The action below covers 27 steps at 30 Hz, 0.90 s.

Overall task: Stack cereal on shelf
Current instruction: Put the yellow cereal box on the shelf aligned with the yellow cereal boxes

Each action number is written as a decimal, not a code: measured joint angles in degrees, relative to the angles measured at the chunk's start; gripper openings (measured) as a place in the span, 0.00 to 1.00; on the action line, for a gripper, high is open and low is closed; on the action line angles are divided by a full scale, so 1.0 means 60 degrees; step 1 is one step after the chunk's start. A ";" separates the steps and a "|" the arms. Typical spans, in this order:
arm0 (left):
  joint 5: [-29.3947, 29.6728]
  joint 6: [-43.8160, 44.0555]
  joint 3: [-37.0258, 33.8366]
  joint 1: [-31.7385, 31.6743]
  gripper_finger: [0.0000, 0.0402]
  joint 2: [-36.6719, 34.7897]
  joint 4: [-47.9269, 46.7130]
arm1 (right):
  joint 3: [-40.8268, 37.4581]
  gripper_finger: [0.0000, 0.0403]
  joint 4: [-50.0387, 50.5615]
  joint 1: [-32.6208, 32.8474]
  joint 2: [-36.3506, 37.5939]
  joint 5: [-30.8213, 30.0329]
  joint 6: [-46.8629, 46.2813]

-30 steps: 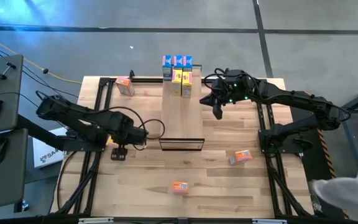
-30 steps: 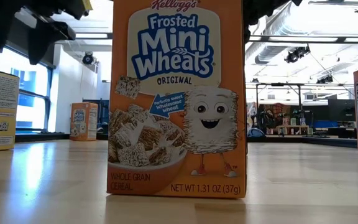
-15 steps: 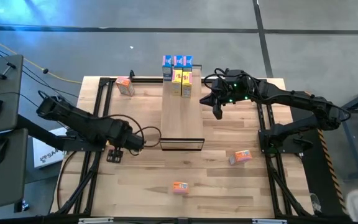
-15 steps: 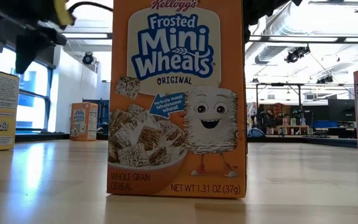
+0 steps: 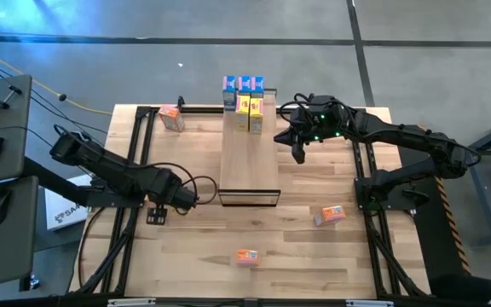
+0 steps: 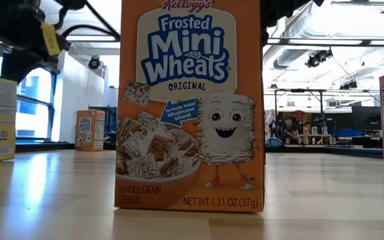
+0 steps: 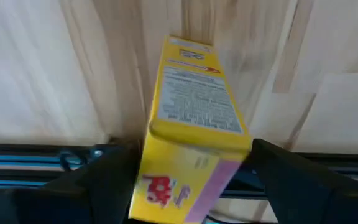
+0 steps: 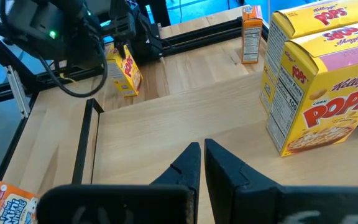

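The left gripper is wide open around a yellow cereal box at nine o'clock, ready to grab. The right gripper waits, closed.

Lighting: even, overhead; tabletop brightly lit. Glare is seen from ceiling lights in the low view (background softened). Yellow box between left gripper's fingers is blurred.

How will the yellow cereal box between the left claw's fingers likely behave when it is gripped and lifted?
The yellow cereal box is thin cardboard, so probably light and somewhat crushable. Its flat sides should grip well between the left claw fingers. It stands tall and narrow, so a nudge could tip it.
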State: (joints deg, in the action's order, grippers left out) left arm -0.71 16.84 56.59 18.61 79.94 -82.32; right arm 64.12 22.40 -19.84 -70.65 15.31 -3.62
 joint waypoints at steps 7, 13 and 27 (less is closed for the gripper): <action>-0.0018 0.0320 -0.0119 -0.0004 0.65 -0.0058 0.0010 | 0.0000 0.03 -0.0002 0.0000 0.0000 0.0011 -0.0073; -0.0258 0.1008 0.0140 -0.0116 0.57 -0.0468 -0.0075 | 0.0000 0.03 -0.0020 0.0000 0.0000 0.0007 -0.0076; -0.0503 0.3722 0.4022 -0.2578 0.55 -0.1543 -0.0342 | 0.0000 0.03 -0.0147 0.0000 0.0004 0.0007 -0.0075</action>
State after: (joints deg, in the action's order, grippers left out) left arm -3.73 39.17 80.73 3.14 70.68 -84.37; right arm 64.12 21.52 -19.84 -70.63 15.35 -4.07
